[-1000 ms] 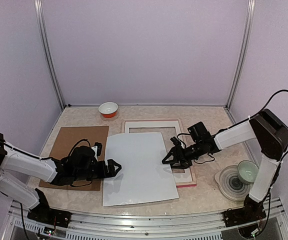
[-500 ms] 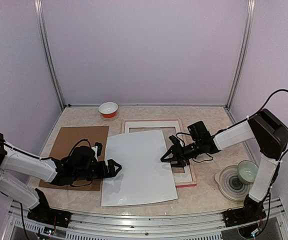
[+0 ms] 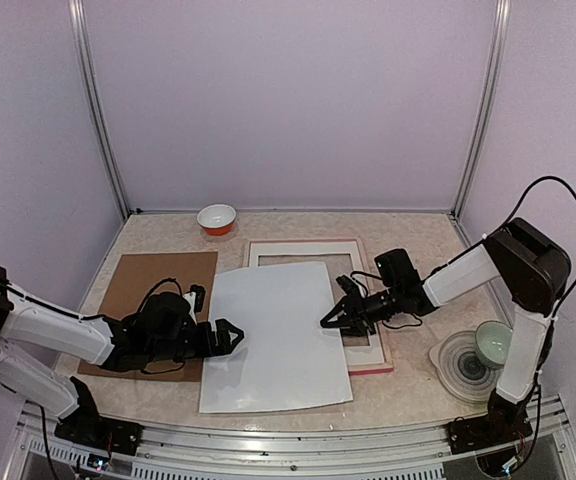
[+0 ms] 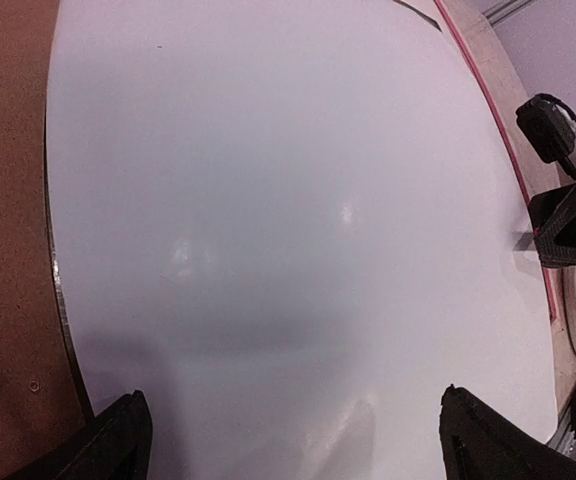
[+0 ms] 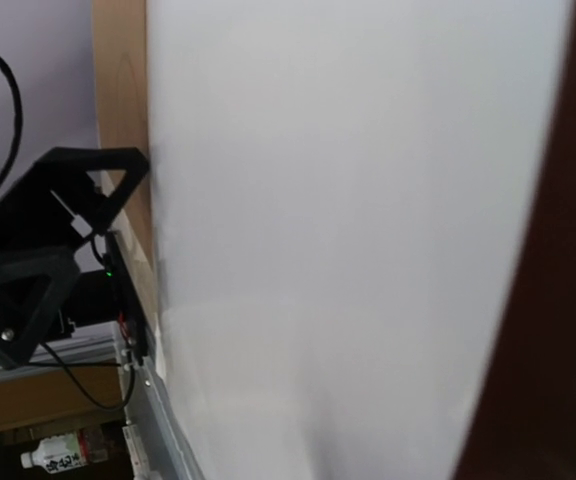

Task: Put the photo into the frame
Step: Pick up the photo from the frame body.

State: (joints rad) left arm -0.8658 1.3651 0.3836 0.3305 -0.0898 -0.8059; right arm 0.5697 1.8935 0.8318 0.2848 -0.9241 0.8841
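— Where is the photo found?
— The photo (image 3: 278,340) is seen white side up at the middle of the table (image 3: 418,240). Its right part is laid over the frame (image 3: 298,246), and its left edge over the brown board (image 3: 148,285).
— And how are the hands held?
— The left hand (image 3: 234,337) is set at the sheet's left edge, with its fingers (image 4: 118,445) spread wide. The right hand (image 3: 330,320) is placed at the right edge. Whether the sheet is pinched there cannot be told.
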